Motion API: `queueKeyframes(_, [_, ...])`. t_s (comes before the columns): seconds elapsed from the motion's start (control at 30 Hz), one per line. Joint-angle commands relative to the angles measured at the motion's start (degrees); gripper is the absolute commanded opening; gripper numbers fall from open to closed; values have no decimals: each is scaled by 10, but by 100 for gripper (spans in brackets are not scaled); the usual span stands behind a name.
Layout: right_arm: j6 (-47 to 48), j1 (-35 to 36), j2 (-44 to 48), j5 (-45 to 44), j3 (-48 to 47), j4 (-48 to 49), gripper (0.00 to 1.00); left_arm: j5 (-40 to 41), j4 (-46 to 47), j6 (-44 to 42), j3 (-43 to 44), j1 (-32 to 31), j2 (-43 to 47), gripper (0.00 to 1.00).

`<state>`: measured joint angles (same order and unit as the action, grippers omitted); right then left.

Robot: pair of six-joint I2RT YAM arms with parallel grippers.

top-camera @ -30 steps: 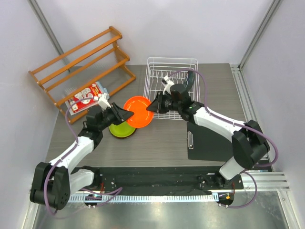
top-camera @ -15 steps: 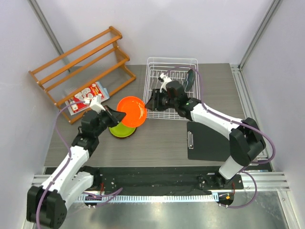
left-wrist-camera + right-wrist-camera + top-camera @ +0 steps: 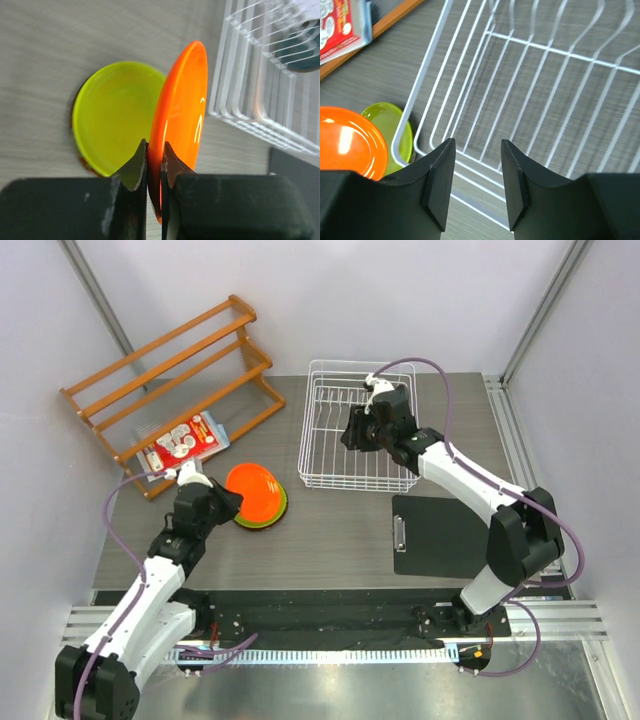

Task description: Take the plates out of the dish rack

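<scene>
Two arms share a dark grey surface (image 3: 330,540), with the white wire dish rack (image 3: 335,465) at its far middle. Three of the four plates sit outside it, to its left. The orange plate (image 3: 182,115) hangs tilted on edge over the lime green plate (image 3: 115,120), which lies flat with what looks like the dark red plate (image 3: 86,165) showing as a thin rim beneath. That suggests a stack is being built there. The dark teal plate (image 3: 302,47) shows only as a blur behind the rack's wires.

The left gripper (image 3: 154,150) has its fingers pinching the orange plate's rim. A thin edge is probably the only purchase on a plate that stood between prongs. The right gripper (image 3: 477,145) hovers over the rack's middle with its fingers spread and nothing between them. It seems placed to go for the teal plate.
</scene>
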<state>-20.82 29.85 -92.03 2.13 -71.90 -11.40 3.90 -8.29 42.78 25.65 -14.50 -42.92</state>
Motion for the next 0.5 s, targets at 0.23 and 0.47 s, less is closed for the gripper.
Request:
queueKeyframes(0.23, [52,-101,28,-67,-74,-29,47,27,36,23,-36,2,-59,3])
queueKeyframes(0.47, [67,-119,-20,-102,-120,-47,51,39,33,22,-43,2,-52,58])
